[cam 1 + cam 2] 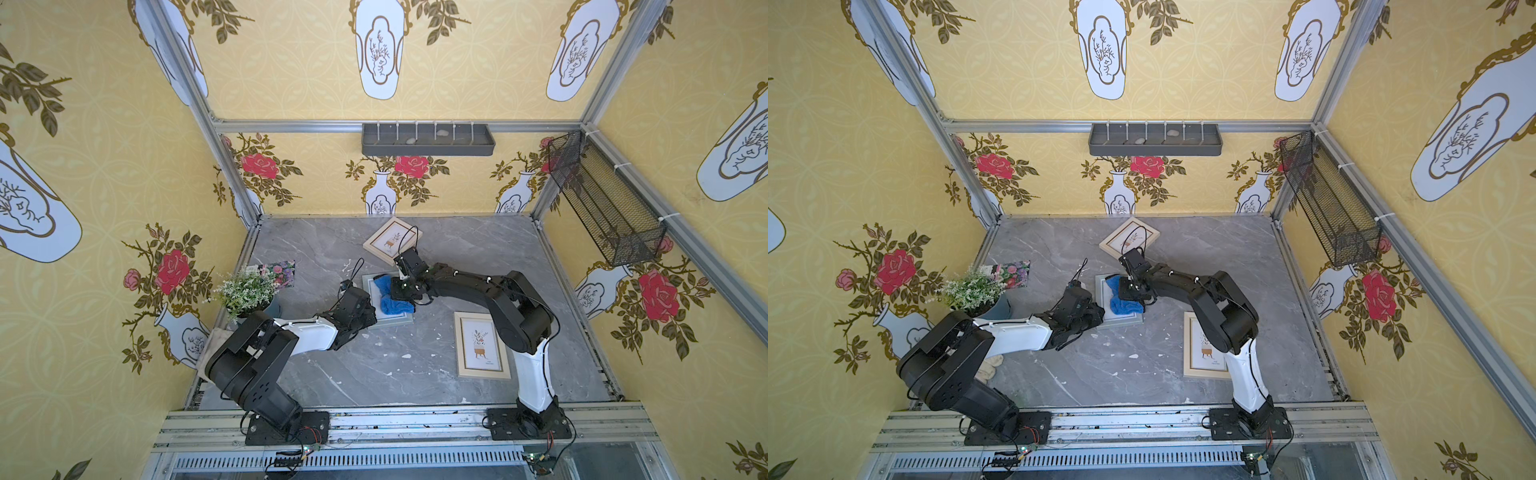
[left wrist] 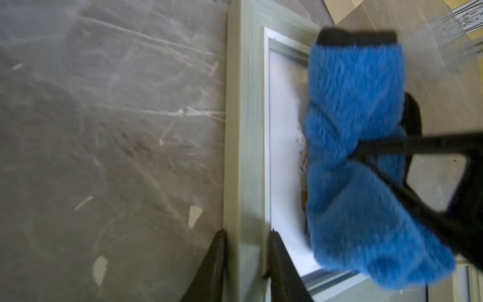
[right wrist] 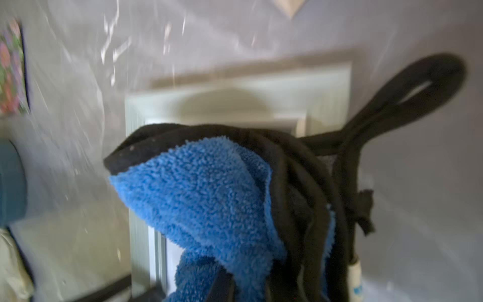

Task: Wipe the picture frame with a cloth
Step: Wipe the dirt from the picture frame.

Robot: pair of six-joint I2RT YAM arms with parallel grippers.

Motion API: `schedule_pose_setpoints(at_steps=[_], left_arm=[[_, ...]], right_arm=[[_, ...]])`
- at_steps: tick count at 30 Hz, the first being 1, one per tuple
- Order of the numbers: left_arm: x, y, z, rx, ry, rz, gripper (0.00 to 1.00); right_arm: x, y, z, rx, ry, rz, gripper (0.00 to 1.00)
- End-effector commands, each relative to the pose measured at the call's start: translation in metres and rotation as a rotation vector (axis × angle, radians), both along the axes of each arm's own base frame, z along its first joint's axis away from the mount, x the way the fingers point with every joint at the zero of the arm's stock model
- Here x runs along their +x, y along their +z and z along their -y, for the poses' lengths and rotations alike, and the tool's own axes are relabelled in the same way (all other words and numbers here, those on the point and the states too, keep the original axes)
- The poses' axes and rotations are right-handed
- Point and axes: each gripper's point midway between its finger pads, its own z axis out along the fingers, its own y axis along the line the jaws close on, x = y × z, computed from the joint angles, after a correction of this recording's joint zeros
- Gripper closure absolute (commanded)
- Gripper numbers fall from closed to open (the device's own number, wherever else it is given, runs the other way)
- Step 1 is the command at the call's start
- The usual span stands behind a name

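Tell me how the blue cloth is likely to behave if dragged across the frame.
Probably floppy: the cloth droops in folds from the right gripper. Its plush pile likely drags rather than slides, so it could tug the frame, which the left gripper pinches.

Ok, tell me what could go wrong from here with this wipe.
1. The cloth is bunched into a roll in the right jaws, so probably only a narrow strip makes contact. Parts of the picture frame may go unwiped.
2. The left jaws pinch just one rail of the frame. A hard stroke could pivot it or slip it free.
3. The cloth's black loop dangles loose and might snag.
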Motion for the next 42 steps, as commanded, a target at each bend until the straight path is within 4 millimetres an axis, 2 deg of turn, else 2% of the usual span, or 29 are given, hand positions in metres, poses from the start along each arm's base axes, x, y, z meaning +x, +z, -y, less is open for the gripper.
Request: schedule_pose_setpoints(at_steps=[1, 4, 9, 12, 13, 16, 20, 22, 24, 31, 33, 36, 40, 42], left_arm=[[-0.076, -0.055, -0.053, 0.24, -0.009, -0.35, 0.8], [-0.075, -0.055, -0.051, 0.241, -0.015, -0.348, 0.8], [-0.074, -0.054, -0.049, 0.234, -0.02, -0.349, 0.8], [-0.076, -0.055, -0.049, 0.228, -0.018, -0.357, 0.8], [-0.076, -0.054, -0.048, 0.224, -0.021, -0.357, 0.8], [-0.076, -0.054, -0.049, 0.229, -0.02, -0.358, 0.8], [-0.075, -0.053, -0.049, 0.232, -0.018, -0.347, 0.8], [-0.075, -0.053, -0.05, 0.232, -0.019, -0.346, 0.8], [-0.074, -0.052, -0.049, 0.232, -0.024, -0.34, 0.8], [-0.073, -0.048, -0.048, 0.224, -0.025, -0.332, 0.8], [-0.073, -0.047, -0.048, 0.221, -0.025, -0.328, 0.8], [-0.073, -0.046, -0.05, 0.222, -0.015, -0.324, 0.8], [-0.073, -0.045, -0.05, 0.221, -0.015, -0.317, 0.8], [-0.073, -0.045, -0.05, 0.224, -0.018, -0.316, 0.8]], right_arm=[[-0.038, -0.019, 0.019, -0.097, -0.016, -0.105, 0.93], [-0.025, -0.014, 0.007, -0.077, -0.013, -0.074, 0.93], [0.035, -0.005, -0.003, -0.014, -0.049, -0.013, 0.94], [0.048, -0.011, -0.006, -0.025, -0.047, -0.015, 0.94], [0.045, -0.015, -0.004, -0.032, -0.044, -0.026, 0.95], [0.015, -0.021, 0.001, -0.046, -0.018, -0.063, 0.94], [-0.03, -0.018, 0.007, -0.056, 0.008, -0.09, 0.93], [-0.042, -0.018, 0.005, -0.041, 0.017, -0.108, 0.92], [-0.04, -0.018, 0.0, -0.014, 0.021, -0.111, 0.92], [0.024, -0.011, -0.026, 0.091, 0.034, -0.082, 0.94], [0.031, -0.014, -0.026, 0.071, 0.034, -0.079, 0.95], [0.018, -0.018, -0.019, 0.05, 0.041, -0.092, 0.94], [-0.025, -0.022, -0.007, 0.005, 0.055, -0.126, 0.94], [-0.04, -0.02, -0.004, -0.007, 0.057, -0.126, 0.93]])
